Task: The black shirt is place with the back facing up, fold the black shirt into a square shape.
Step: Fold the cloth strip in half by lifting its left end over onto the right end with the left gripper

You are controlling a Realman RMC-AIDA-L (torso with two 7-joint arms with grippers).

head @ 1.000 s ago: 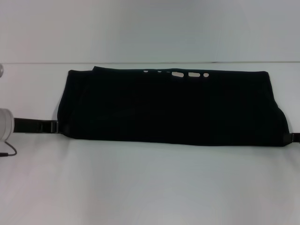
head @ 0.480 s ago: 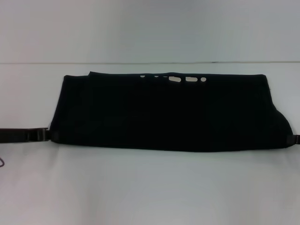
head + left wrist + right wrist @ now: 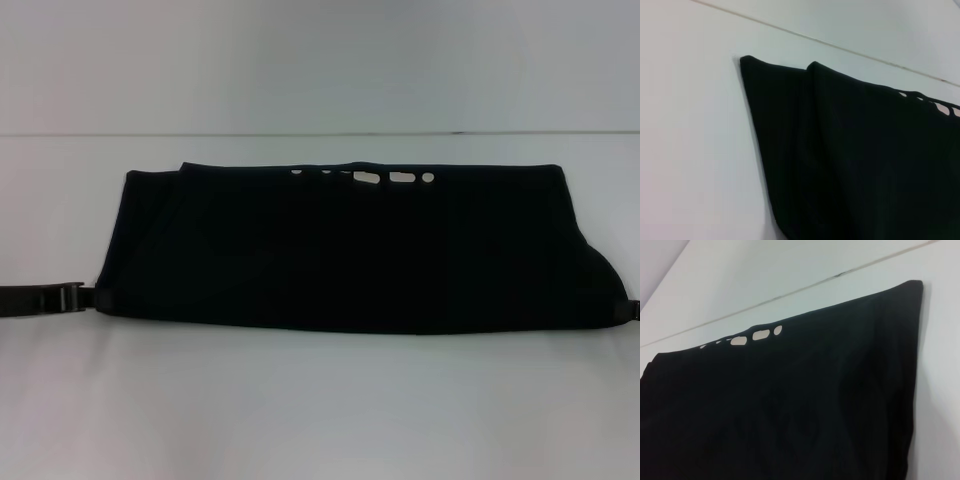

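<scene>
Item one, for your record: the black shirt [image 3: 350,250], a large plain black soft cloth T-shirt, lies as a wide, low band across the middle of the flat white table [image 3: 320,400], running almost from the table's left edge to its right edge, well back from the near edge and short of the far edge. Along its far edge, near the centre, you will find a row of small pale gaps [image 3: 385,177] where the white surface shows through the cloth. The near edge is slightly bowed, and the two near corners sit at the level of the grippers. In the left wrist view the shirt's end shows two layers, one fold lying just behind the other, the cloth rising off the table toward the camera. Item two: the left gripper [image 3: 85,297], black with a strap-like body, sits at the shirt's near left corner, touching the cloth; it is clamped on the cloth. Item three: the right gripper [image 3: 630,310], only a sliver at the table's right edge, meets the shirt's near right corner; its grasp cannot be told.
</scene>
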